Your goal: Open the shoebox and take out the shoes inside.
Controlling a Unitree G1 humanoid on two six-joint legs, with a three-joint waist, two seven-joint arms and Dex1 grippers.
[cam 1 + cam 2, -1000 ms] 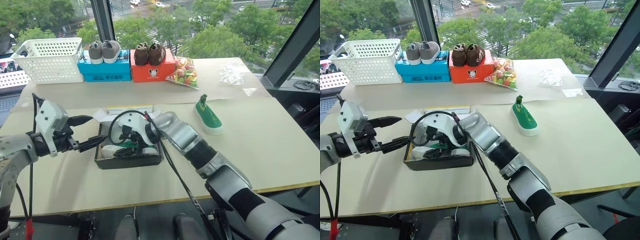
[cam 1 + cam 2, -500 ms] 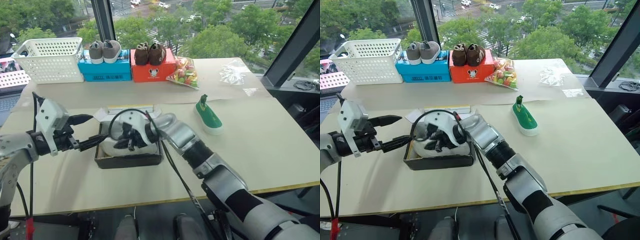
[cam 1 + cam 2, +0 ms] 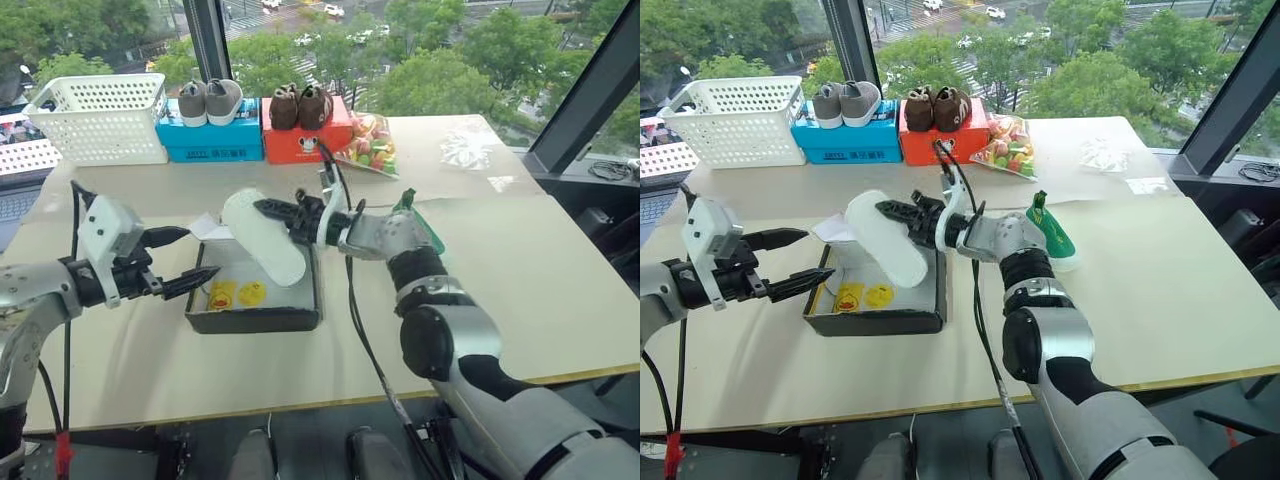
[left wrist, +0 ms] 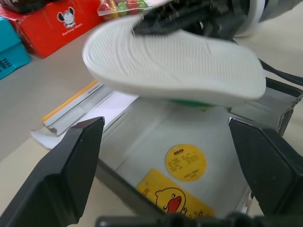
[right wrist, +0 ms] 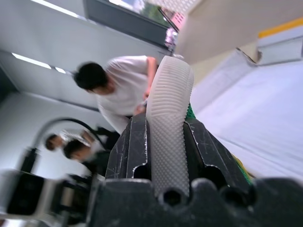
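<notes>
Now the right end effector (image 3: 275, 211) clamps a green shoe (image 3: 265, 238) sole-up.

The shoe (image 3: 265, 238) in the right pincer (image 3: 283, 212) shows a white ribbed sole with green beneath. Below it, the dark-sided shoebox (image 3: 255, 312) is white inside with yellow duck stickers (image 3: 236, 294).

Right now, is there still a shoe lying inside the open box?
No: the shoebox holds just yellow stickers on its white floor, while the right pincer lifts a shoe above it.
</notes>
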